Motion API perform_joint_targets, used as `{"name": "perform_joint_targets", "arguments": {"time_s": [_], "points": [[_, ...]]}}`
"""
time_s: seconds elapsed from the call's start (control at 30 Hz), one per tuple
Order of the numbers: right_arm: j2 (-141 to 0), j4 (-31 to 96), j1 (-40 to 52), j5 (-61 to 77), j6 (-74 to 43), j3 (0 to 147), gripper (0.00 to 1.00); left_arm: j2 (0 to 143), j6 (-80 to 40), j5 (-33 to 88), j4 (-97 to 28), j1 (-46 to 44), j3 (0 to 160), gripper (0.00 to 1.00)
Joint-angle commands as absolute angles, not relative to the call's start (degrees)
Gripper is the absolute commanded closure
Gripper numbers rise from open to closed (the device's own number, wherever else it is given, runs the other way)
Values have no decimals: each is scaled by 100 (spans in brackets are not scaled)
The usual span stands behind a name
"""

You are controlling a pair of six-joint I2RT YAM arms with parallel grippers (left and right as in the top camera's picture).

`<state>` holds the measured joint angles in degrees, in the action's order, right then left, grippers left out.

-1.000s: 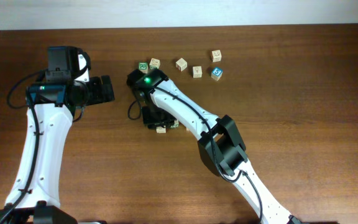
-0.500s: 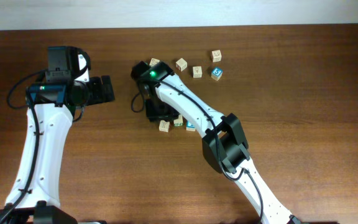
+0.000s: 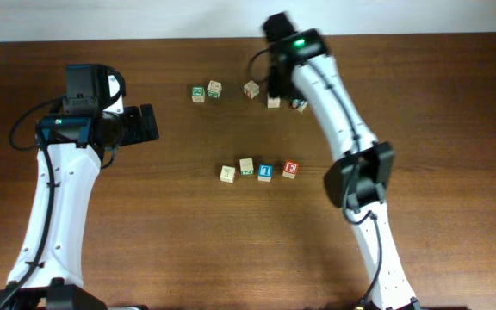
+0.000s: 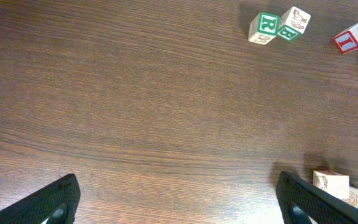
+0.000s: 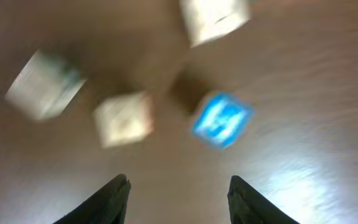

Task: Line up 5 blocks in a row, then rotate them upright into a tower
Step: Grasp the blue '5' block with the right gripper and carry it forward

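Left gripper (image 4: 176, 186) and right gripper (image 5: 179, 183) gape empty; reaching for the far blue block (image 5: 221, 119), the right could bump close neighbours (image 5: 124, 118).

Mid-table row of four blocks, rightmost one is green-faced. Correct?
Not quite. The rightmost block in that row of four is red-faced, not green-faced. The overhead view shows it, right beside the blue-faced block.
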<state>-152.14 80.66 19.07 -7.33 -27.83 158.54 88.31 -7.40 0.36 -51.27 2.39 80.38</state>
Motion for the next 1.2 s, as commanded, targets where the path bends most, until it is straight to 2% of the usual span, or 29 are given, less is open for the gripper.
{"name": "perform_joint_targets", "arguments": {"time_s": [0.0, 0.13, 0.33, 0.37, 0.47, 0.6, 0.67, 1.17], "points": [[-15316, 7776, 1551, -668, -3531, 15611, 48, 8829, -812, -23, -5131, 276, 8158, 1], [-15316, 7015, 1474, -561, -3717, 15015, 46, 8829, -812, -25, -5133, 279, 8158, 1], [-15316, 6751, 1538, -558, -3951, 14532, 48, 8829, -812, -25, -5133, 279, 8158, 1], [-15316, 6705, 1535, -558, -3951, 14446, 54, 8829, -812, -25, -5131, 279, 8158, 1], [-15316, 6702, 1540, -558, -3948, 14390, 64, 8829, -812, -25, -5133, 279, 8158, 1], [-15316, 6794, 1540, -556, -3946, 14390, 73, 8829, -812, -25, -5133, 279, 8158, 1], [-15316, 7022, 1540, -554, -3927, 14390, 76, 8829, -812, -25, -5133, 279, 8158, 1], [-15316, 9686, 1546, 287, -2394, 14390, 75, 8829, -812, -25, -5133, 279, 8158, 1]]}}
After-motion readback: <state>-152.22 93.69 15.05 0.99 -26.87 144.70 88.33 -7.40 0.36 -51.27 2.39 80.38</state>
